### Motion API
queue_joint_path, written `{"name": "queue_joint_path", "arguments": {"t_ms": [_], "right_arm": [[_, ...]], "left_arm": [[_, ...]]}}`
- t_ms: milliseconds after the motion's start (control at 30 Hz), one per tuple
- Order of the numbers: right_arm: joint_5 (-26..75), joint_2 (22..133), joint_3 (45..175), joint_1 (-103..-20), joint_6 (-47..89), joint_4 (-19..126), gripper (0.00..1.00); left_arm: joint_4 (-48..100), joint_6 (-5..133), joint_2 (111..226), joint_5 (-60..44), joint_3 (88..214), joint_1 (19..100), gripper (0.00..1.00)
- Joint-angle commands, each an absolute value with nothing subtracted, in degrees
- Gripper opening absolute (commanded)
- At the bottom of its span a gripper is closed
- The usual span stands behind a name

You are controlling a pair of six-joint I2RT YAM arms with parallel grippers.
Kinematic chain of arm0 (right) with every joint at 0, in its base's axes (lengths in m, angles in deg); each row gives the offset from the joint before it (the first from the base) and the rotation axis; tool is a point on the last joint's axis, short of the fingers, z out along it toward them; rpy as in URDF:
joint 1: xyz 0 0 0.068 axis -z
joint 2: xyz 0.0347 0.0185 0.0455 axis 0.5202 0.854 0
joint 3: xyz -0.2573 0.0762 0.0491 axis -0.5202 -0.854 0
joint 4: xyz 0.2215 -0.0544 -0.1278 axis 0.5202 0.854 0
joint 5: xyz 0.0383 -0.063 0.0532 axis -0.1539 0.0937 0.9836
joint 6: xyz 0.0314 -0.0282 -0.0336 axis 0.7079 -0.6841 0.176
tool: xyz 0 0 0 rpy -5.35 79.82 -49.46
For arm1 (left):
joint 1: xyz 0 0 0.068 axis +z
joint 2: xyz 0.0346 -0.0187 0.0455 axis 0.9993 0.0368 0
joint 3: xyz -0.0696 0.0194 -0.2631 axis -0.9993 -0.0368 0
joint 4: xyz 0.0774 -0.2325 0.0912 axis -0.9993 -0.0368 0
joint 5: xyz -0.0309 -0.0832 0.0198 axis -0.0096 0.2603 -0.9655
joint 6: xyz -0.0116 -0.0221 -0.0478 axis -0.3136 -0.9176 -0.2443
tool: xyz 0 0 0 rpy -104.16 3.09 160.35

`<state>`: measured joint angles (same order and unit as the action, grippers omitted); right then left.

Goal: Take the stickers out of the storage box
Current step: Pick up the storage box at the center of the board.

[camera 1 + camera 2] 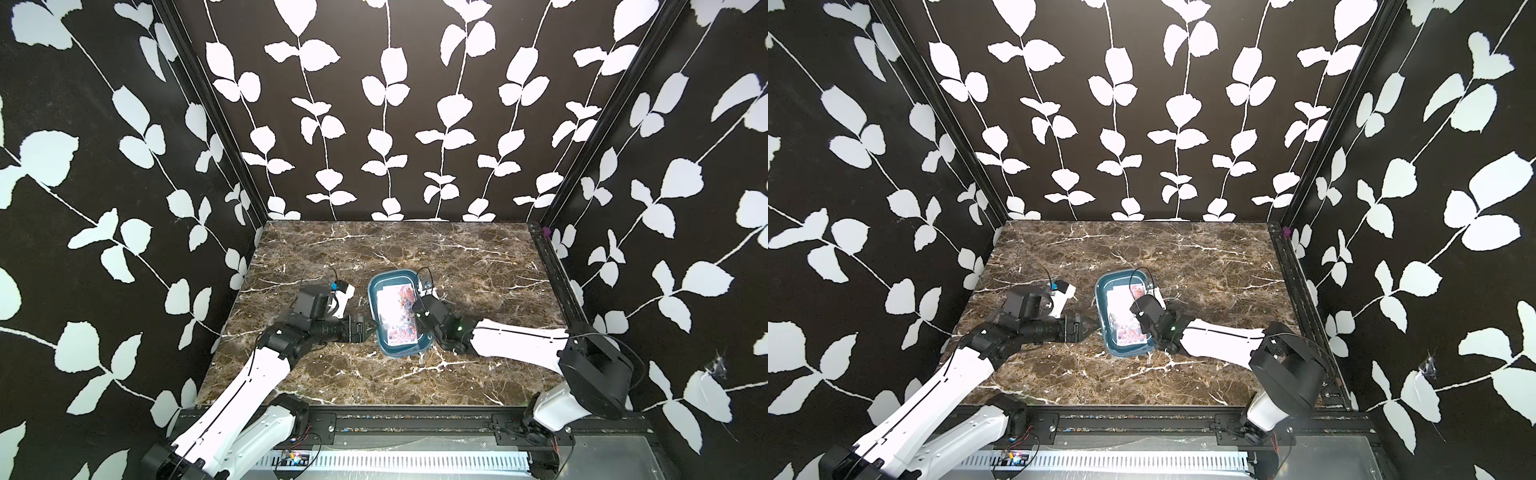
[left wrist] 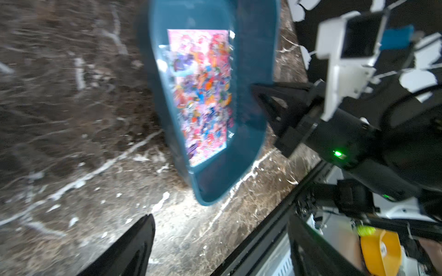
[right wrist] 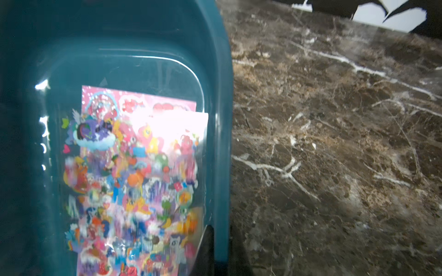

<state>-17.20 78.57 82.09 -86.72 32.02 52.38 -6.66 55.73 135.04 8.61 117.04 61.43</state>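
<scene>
Dark brown marble-look tabletop (image 1: 457, 257), black walls (image 1: 374, 104) w/ white leaf print. Teal box (image 1: 397, 352) sat mid-table, stickers (image 1: 397, 316) all inside in a flat stack, none out yet. R gripper (image 3: 222, 253) was pinched shut on the box wall nearest its arm, prob. bracing it. L gripper (image 1: 369, 328) stood just beside the opposite rim, jaws wide, holding nothing. Judged step: approach for first sheet. Next move needs L jaws over the low rim and a finger under a sheet edge — tricky, as sheets are thin, glossy, lying flush. Top sheet (image 3: 134, 191) clear film w/ tiny multicolour stickers; pink sheet (image 3: 143, 100) beneath. Box smooth plastic, rounded corners.
</scene>
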Motion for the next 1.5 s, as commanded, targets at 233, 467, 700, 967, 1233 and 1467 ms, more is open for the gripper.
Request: {"name": "queue_joint_path", "arguments": {"t_ms": [233, 467, 700, 967, 1233, 1467], "right_arm": [[-23.7, 79.5, 80.3, -89.2, 27.6, 41.4, 0.00], [-22.7, 80.1, 79.8, -89.5, 25.9, 39.6, 0.00], [-18.6, 79.5, 78.4, -89.5, 23.4, 37.4, 0.00], [-13.2, 78.9, 80.5, -89.1, 20.0, 41.6, 0.00], [-2.3, 77.2, 80.9, -85.3, 20.2, 44.2, 0.00], [-0.6, 77.8, 83.1, -84.9, 20.5, 47.4, 0.00]], "left_arm": [[-6.6, 57.0, 135.3, -4.6, 118.0, 54.7, 0.88], [-1.0, 51.0, 136.4, -18.2, 114.8, 52.5, 0.81], [4.8, 49.8, 139.1, -23.6, 115.5, 52.5, 0.84], [13.2, 49.5, 147.7, -16.5, 117.7, 53.7, 0.74], [8.4, 53.0, 145.7, -25.0, 119.6, 54.1, 0.52], [5.5, 55.7, 147.6, -27.0, 122.7, 54.1, 0.55]]}}
